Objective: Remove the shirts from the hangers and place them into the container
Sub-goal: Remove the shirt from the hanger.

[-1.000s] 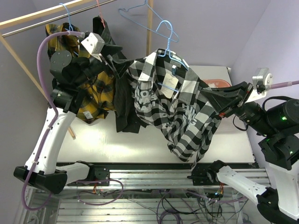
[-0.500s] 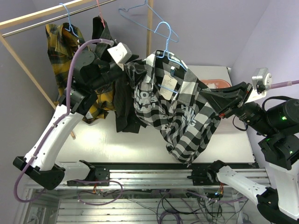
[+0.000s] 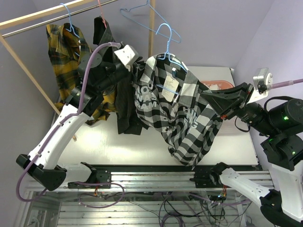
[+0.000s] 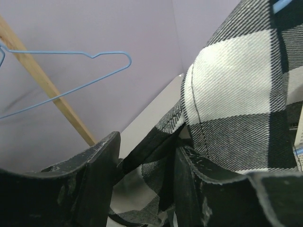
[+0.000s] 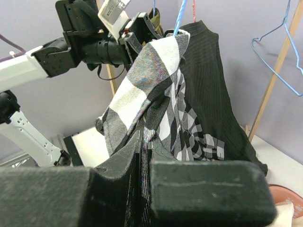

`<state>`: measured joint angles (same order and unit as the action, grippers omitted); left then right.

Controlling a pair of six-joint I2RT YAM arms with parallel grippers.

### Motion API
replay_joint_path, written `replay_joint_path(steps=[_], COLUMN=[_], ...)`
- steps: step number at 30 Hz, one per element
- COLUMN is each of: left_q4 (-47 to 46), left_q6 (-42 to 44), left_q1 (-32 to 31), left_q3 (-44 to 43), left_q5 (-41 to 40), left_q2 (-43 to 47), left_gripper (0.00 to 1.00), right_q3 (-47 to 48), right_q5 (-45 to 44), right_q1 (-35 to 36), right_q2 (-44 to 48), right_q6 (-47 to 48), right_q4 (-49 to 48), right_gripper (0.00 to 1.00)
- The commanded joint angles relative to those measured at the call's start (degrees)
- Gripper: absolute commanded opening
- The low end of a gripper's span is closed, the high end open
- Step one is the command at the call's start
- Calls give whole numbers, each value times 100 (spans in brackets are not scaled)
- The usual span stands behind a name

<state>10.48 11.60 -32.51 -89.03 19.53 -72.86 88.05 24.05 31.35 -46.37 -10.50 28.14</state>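
Left pincer (image 4: 144, 156): set astride a fold of the black-and-white checked shirt (image 3: 180, 118), one finger (image 4: 94, 179) on either side, cloth filling the gap. Cannot tell whether pinched or merely straddled. Just above it, the light blue hanger (image 3: 168, 42) carrying that shirt. Close beside it, hanging lower, the dark charcoal shirt (image 3: 125, 109). Further off on that same side, the yellow plaid shirt (image 3: 64, 52).

Right pincer (image 3: 208, 97): pressed together on the checked shirt's opposite edge, cloth stretched from the hanger across to it. Just behind this pincer, lower down, the salmon-pink basket (image 3: 222, 84). Up beyond both pincers, a bare blue hanger (image 3: 147, 14).
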Motion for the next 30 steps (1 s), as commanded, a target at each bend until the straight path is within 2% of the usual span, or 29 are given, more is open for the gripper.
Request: replay_joint_path(steps=[1,3,6,7,9,12,16,21,22,25,30], left_q4=[-517,-611,-610,-575,-386,258,455,866,958,1226,1965], left_q6=[54,29,43,62,113,245,359,515,547,599,737], left_q1=[-103,-115,-114,-113,-114,-115,-130,-162,-191,-284,-788], left_q3=[122,184,244,246,161,-170,-256,-559,-642,-947,-1963], left_q5=[-89,-144,-235,-303,-517,-1011,-1471,-1986,-2078,-2367,-3174], left_q2=[-113,-114,-101,-91,-95,-160,-16,-12,-31,-156,-733], left_gripper=[52,42,9,7,7,7,7,7,7,7,7], right_q3=[43,43,118,209,449,746,936,1058,1139,1576,1740], right_q5=[277,280,190,79,-239,-1134,-1629,-2235,-2366,-2790,-2565], right_q1=[35,31,34,34,29,29,29,29,28,29,29], right_q2=[82,59,-4,-70,-255,-530,-702,-676,-672,-752,-980], right_q6=[-173,-172,-93,-24,207,388,562,550,572,584,583], right_q4=[-488,-463,-252,-65,453,1110,1495,1433,1436,1525,1623], right_gripper=[0,0,0,0,0,14,18,58,62,63,59])
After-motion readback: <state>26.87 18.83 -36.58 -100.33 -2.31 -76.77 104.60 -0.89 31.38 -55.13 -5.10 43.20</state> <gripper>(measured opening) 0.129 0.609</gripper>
